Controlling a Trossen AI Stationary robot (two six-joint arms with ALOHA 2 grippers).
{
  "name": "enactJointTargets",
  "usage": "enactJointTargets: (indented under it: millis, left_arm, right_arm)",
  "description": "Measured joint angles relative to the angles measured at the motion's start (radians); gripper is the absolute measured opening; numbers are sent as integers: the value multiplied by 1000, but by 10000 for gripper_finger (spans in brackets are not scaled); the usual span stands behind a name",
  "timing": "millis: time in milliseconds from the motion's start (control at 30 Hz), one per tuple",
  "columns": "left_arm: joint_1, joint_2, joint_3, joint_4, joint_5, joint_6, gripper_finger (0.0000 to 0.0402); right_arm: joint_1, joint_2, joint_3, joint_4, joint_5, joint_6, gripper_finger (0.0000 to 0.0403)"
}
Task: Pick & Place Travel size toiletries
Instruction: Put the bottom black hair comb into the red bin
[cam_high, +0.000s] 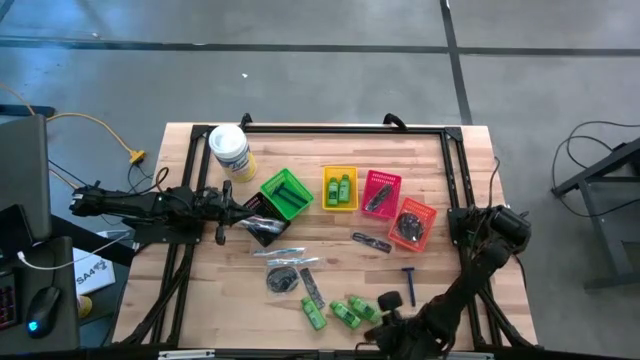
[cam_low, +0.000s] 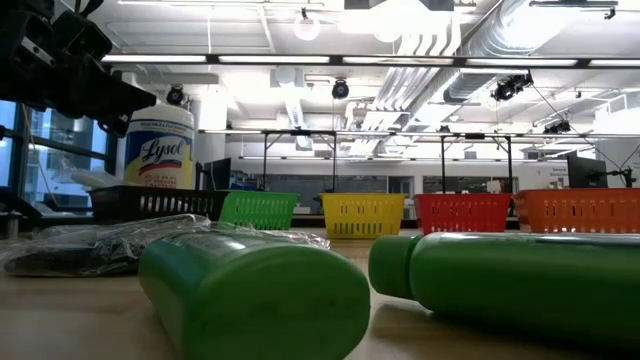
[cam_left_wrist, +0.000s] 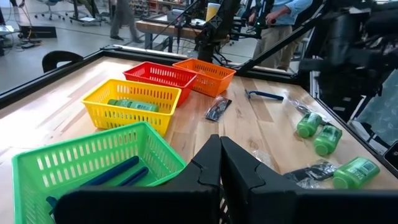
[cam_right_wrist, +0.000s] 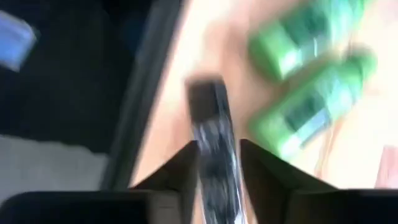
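Observation:
Toiletries lie loose on the wooden table: green mini bottles (cam_high: 345, 312) (cam_low: 255, 290), a blue-handled razor (cam_high: 408, 272), dark combs (cam_high: 312, 290) and a round dark packet (cam_high: 282, 280). My right gripper (cam_high: 385, 303) (cam_right_wrist: 219, 146) hovers near the table's front edge, next to the bottles (cam_right_wrist: 311, 106) and pointing steeply down. Its fingers are apart, and a dark flat comb (cam_right_wrist: 208, 118) shows blurred in the gap between them. My left gripper (cam_high: 222, 215) (cam_left_wrist: 221, 163) waits at the left, shut and level, beside a black basket (cam_high: 265, 228). My right gripper: its fingers (cam_right_wrist: 180, 171) stand on either side of the comb's near part (cam_right_wrist: 214, 168), along its length, coming from above. The picture is blurred, and I cannot tell whether they touch it.
Across the middle stand small baskets: green (cam_high: 287, 193) with blue-handled items, yellow (cam_high: 340, 187) with green bottles, red (cam_high: 381, 193) and orange (cam_high: 413, 222). A white tub (cam_high: 230, 150) stands at the back left. A black frame (cam_high: 440, 130) runs along the table's edges.

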Motion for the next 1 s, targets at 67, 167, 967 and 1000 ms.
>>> enactJointTargets:
  millis: [67,167,967,1000]
  left_arm:
    - [0,0,0,-1,9,0,0]
    - [0,0,0,-4,31,0,0]
    - [0,0,-1,-4,40,0,0]
    - [0,0,-1,-4,40,0,0]
  right_arm:
    - [-7,4,-8,-42,-35,52,145]
    - [-22,14,-36,-56,-88,74,197]
    - [-24,1,-278,176,-101,228,92]
    - [-27,4,-278,216,-119,237,71]
